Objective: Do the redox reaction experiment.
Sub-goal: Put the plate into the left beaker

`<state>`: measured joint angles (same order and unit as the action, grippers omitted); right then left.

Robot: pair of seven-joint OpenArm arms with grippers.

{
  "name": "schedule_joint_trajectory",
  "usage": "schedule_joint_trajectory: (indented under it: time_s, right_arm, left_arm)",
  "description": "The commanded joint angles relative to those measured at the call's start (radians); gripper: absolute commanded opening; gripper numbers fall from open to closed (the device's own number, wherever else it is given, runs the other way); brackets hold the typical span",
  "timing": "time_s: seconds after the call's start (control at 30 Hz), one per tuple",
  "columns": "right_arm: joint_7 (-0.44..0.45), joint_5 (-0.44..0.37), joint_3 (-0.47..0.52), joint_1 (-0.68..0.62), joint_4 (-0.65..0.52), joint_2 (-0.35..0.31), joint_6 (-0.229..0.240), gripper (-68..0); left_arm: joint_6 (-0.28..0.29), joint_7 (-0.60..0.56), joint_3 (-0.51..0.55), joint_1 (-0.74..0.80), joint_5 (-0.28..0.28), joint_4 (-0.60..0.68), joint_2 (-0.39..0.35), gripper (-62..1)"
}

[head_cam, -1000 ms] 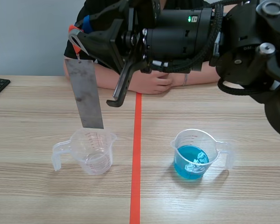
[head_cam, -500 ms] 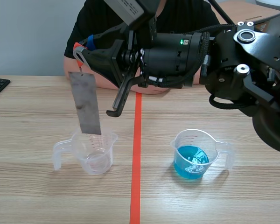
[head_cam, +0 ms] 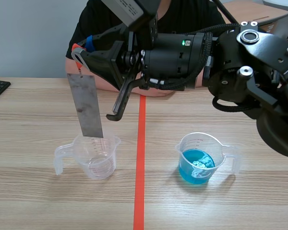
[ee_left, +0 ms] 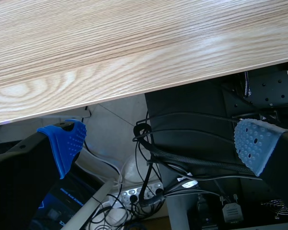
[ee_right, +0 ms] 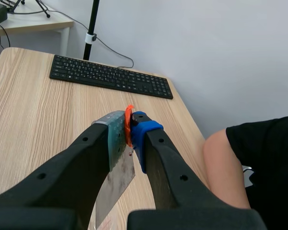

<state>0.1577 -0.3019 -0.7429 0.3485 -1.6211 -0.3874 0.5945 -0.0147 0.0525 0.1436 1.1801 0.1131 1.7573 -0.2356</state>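
Grey metal strip (head_cam: pixel 86 106) hangs below the right gripper (head_cam: pixel 79 50), whose fingers pinch the orange tab (head_cam: pixel 76 48) at the strip's upper end. The pads press on the tab, not on the metal. The strip's long axis is nearly upright, slightly tilted, and its lower end points down at the mouth of the clear measuring cup (head_cam: pixel 93 158) under the fingers. A second cup (head_cam: pixel 201 160) holding blue liquid stands well apart from the fingers, across the orange tape line (head_cam: pixel 140 167). Ahead of the fingers lie a black keyboard (ee_right: pixel 110 76) and, beside them, a person's forearm (ee_right: pixel 223 163) on the wooden table (head_cam: pixel 29 201). The left gripper (ee_left: pixel 158 141) has its fingers spread wide — cables (ee_left: pixel 153 158) show between them, with the table's edge ahead.
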Motion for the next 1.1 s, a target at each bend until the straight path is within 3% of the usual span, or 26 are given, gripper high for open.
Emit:
schedule_joint_trajectory:
  time_s: [0.0,0.33,0.73,0.97,1.07]
  right_arm:
    - [0.008,-0.012,-0.003,0.014,-0.011,0.014,-0.003,-65.8]
    - [0.002,0.014,-0.049,0.014,0.077,0.062,-0.003,-65.8]
    - [0.01,0.12,-0.07,0.011,0.222,0.12,0.001,-65.3]
    - [0.01,0.142,-0.07,0.011,0.246,0.13,0.008,-55.9]
    - [0.01,0.142,-0.07,0.011,0.246,0.13,0.039,-51.7]
  left_arm:
    - [0.002,-0.009,-0.003,0.0,0.002,0.007,0.005,1.4]
    - [0.002,-0.009,-0.003,0.0,0.002,0.007,0.005,1.4]
    - [0.002,-0.009,-0.003,0.0,0.002,0.007,0.005,1.4]
    - [0.002,-0.009,-0.003,0.0,0.002,0.007,0.005,1.4]
    - [0.002,-0.009,-0.003,0.0,0.002,0.007,0.005,1.4]
